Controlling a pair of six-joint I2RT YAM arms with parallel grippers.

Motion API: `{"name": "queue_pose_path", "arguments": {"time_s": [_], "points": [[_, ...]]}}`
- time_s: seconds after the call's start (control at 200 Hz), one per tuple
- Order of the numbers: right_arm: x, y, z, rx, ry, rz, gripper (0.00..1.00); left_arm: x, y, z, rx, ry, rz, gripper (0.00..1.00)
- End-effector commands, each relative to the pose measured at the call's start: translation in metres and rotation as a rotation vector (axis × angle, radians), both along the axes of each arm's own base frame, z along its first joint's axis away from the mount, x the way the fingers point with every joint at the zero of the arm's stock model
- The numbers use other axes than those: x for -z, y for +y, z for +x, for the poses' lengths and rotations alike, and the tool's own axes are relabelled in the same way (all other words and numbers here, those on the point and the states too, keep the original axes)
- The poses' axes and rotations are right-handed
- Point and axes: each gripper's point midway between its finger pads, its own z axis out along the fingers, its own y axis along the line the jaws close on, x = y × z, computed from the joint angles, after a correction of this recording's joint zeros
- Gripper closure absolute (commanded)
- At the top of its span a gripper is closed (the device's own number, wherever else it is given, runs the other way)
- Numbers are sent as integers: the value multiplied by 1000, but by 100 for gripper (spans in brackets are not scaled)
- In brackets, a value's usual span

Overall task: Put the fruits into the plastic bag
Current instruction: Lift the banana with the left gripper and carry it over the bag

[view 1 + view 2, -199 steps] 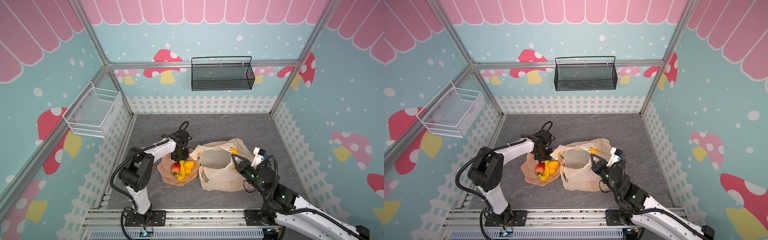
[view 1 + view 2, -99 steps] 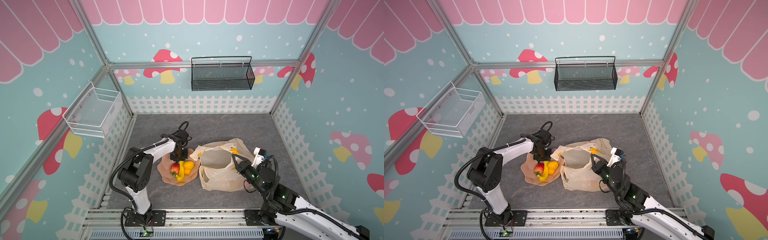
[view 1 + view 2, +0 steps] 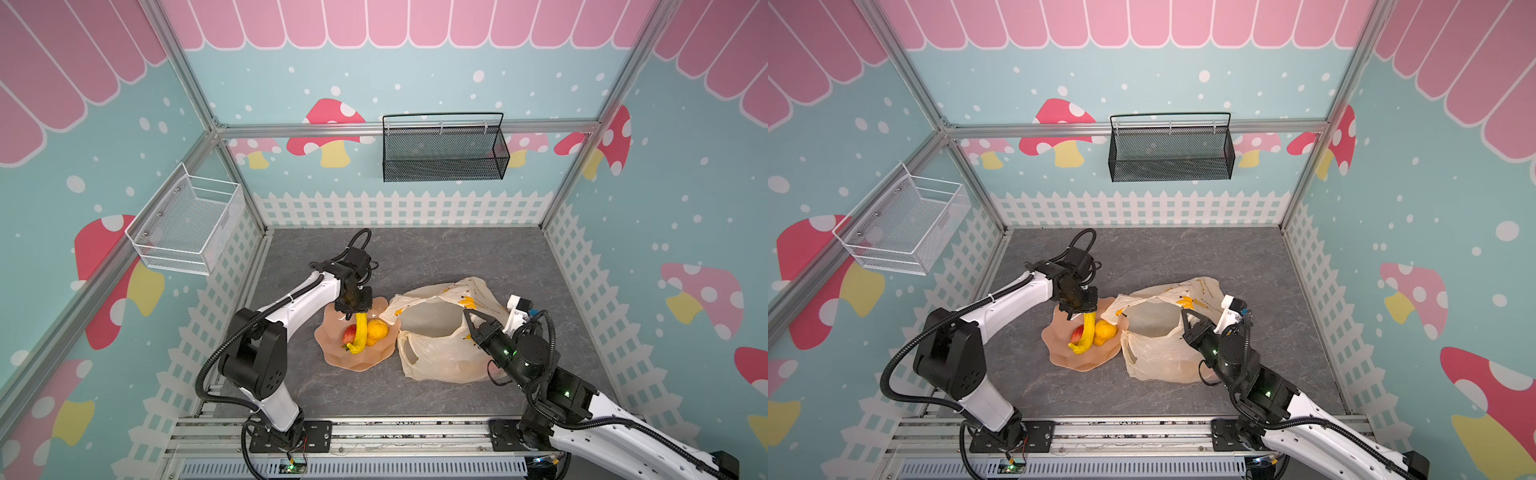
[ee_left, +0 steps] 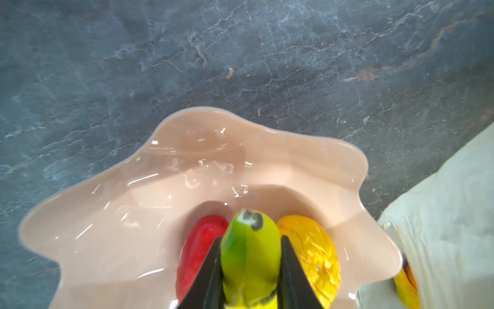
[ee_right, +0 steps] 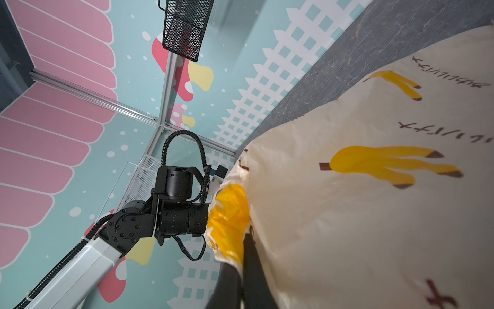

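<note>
A yellow-green banana (image 4: 251, 254) stands between my left gripper's (image 4: 251, 238) jaws, which are shut on its upper end. In both top views this banana (image 3: 360, 332) slopes from the left gripper (image 3: 357, 309) down to the peach plate (image 3: 349, 363). A red strawberry (image 4: 197, 251) and an orange (image 4: 315, 254) lie on either side of it on the plate (image 4: 133, 214). The plastic bag (image 3: 436, 353) lies to the right of the plate with its mouth open. My right gripper (image 3: 469, 316) is shut on its right rim, with the film of the bag (image 5: 374, 214) pinched in the right gripper (image 5: 240, 256).
A white wire basket (image 3: 187, 220) hangs on the left wall and a black mesh basket (image 3: 444, 149) on the back wall. The bag's edge (image 3: 1113, 309) overlaps the plate's right rim. The arms' metal mounting rail (image 3: 374, 432) runs along the front.
The left jaws have narrowed onto the banana. The left arm has risen, the right arm has stayed still, and the right gripper has kept its hold on the bag.
</note>
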Motion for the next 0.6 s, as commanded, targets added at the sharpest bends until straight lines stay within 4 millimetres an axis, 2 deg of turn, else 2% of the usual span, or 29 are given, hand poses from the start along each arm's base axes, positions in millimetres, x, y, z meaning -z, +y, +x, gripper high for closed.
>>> {"name": "queue_pose_path", "arguments": {"time_s": [0.0,0.025,0.06,0.13,0.255,0.395,0.595], "points": [[-11,-3,0,15,-11,18,100,-22,3,-3,11,-22,-16,80],[-11,-2,0,11,-11,18,100,-25,3,-4,12,-27,-18,81],[-11,-3,0,12,-12,19,100,-31,13,0,-16,-38,-20,81],[-11,-2,0,11,-12,18,100,-48,16,1,-11,-76,-36,81],[-12,-2,0,8,-12,19,100,-93,16,5,48,-193,-56,87],[-12,-2,-1,3,-12,17,100,-145,2,5,191,-335,-130,87],[-14,-1,-1,1,-14,14,100,-189,-21,-12,451,-502,-165,88]]}}
